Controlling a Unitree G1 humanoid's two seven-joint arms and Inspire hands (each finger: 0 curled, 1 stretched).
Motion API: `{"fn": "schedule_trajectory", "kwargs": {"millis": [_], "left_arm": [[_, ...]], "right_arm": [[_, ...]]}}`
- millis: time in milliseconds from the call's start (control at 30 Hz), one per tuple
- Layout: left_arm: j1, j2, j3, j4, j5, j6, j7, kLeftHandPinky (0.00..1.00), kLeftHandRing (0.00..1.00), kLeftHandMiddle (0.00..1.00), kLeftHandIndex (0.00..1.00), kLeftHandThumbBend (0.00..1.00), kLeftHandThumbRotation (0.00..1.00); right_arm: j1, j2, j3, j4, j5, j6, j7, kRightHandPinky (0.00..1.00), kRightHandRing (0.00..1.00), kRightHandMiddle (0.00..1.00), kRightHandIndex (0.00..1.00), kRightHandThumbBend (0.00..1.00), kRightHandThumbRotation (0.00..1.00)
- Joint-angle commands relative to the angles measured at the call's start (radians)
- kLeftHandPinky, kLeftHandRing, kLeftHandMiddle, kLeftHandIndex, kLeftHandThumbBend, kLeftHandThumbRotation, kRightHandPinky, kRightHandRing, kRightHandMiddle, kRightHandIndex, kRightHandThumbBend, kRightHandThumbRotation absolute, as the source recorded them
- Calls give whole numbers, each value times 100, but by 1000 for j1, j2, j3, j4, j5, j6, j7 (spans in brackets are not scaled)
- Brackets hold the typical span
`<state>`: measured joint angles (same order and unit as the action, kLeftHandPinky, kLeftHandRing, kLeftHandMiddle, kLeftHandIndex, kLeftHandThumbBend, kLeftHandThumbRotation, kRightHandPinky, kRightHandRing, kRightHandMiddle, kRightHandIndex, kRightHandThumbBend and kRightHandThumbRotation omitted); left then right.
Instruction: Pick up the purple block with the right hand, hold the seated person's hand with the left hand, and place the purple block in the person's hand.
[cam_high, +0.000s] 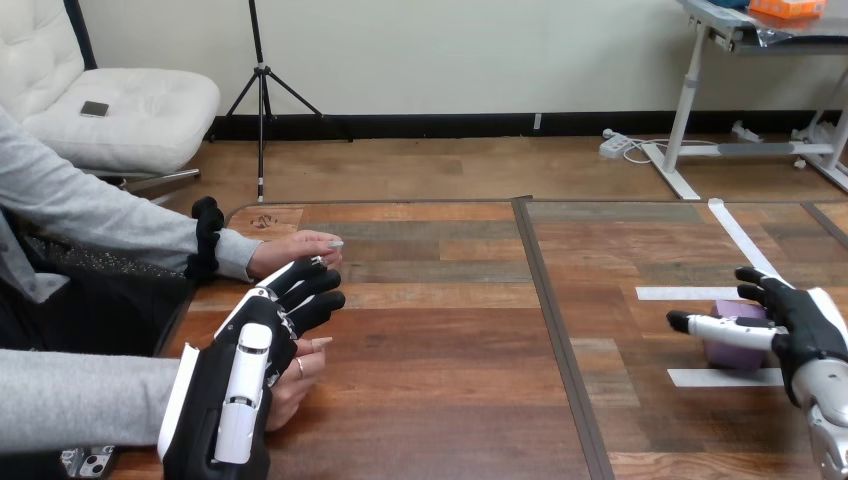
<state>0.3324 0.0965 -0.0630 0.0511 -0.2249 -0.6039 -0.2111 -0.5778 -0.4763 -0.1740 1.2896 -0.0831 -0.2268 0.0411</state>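
The purple block (736, 352) stands on the table at the right, between white tape strips (722, 377). My right hand (800, 325) is at the block, with its thumb reaching left across the block's near side and its fingers (762, 285) stretched out behind it. The block rests on the table. My left hand (250, 375) lies at the lower left with its fingers fairly straight, pointing up and right. It lies over the person's nearer hand (296, 385), which shows beneath and to its right. Its fingertips reach close to the person's farther hand (290, 250). I see no fingers curled round either hand.
The person sits at the left with both grey-sleeved forearms (90, 210) on the table's left edge. A dark seam (552, 320) runs down the table's middle. A long white tape strip (742, 238) lies at the far right. A phone (85, 462) lies at the bottom left.
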Motion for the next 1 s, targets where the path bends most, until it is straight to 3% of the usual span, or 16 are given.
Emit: {"fn": "schedule_trajectory", "kwargs": {"millis": [0, 100, 333, 500, 800, 967], "left_arm": [[-43, -37, 7, -21, -6, -9, 2, 81, 76, 78, 77, 35, 99], [-45, -35, 6, -18, -13, -10, -5, 81, 77, 78, 77, 35, 99], [-44, -36, 9, -19, -5, -10, -2, 81, 77, 78, 77, 34, 99], [-43, -33, 9, -20, -3, -10, -2, 82, 77, 78, 77, 35, 99], [-44, -33, 9, -19, -5, -12, -4, 82, 77, 78, 77, 36, 100], [-42, -32, 9, -27, -1, -3, 0, 82, 77, 78, 77, 37, 100]], "right_arm": [[-28, 13, 50, 7, -41, 46, 3, 92, 94, 92, 90, 97, 0], [-31, 9, 68, 6, -61, 55, -4, 93, 94, 93, 90, 98, 0], [-26, -5, 72, -5, -55, 39, 18, 94, 95, 93, 88, 99, 0], [-27, -14, 90, -5, -76, 39, 9, 90, 90, 90, 86, 98, 0], [-41, -29, 95, -3, -76, 65, 37, 87, 82, 91, 83, 93, 0], [-47, -46, 146, -5, -132, 69, 15, 87, 78, 91, 82, 92, 0]]}}
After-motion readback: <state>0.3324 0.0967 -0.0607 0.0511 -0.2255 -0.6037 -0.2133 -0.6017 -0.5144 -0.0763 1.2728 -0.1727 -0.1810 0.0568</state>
